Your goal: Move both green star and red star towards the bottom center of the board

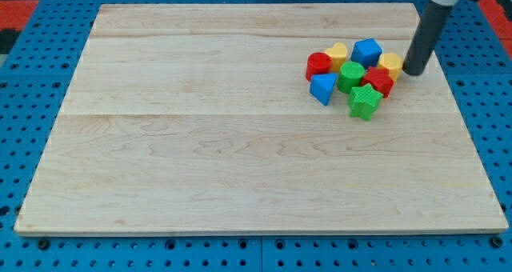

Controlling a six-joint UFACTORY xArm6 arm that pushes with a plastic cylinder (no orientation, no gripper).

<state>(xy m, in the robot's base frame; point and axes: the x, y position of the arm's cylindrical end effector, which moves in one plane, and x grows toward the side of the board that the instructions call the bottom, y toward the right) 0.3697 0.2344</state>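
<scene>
So the blocks are all jammed into one tight clump up in the view's upper right, which makes some shapes tough to call. The red cylinder-ish block at the clump's left edge and the yellow block just behind it overlap, and I can't really tell what shape the yellow one is. Same deal with the second yellow block on the clump's right side, partly tucked behind its neighbours. The top of my dark rod is cut off by the view's top edge.

No claw on me, just the rod, so there's nothing to open or close and I'm holding nothing. My tip sits on the pale wooden board right at the clump's right side, just beside that second yellow block, looks like touching or nearly so, can't tell for sure.

The green star is at the clump's bottom edge, the lowest block of the bunch, touching the red star, which sits just above and to its right. A green cylinder is pressed in at the middle, a blue block with a wedge look lies at the lower left, and a blue cube sits at the top. Both stars are well apart from the board's bottom centre.

The board lies on a blue pegboard table.
</scene>
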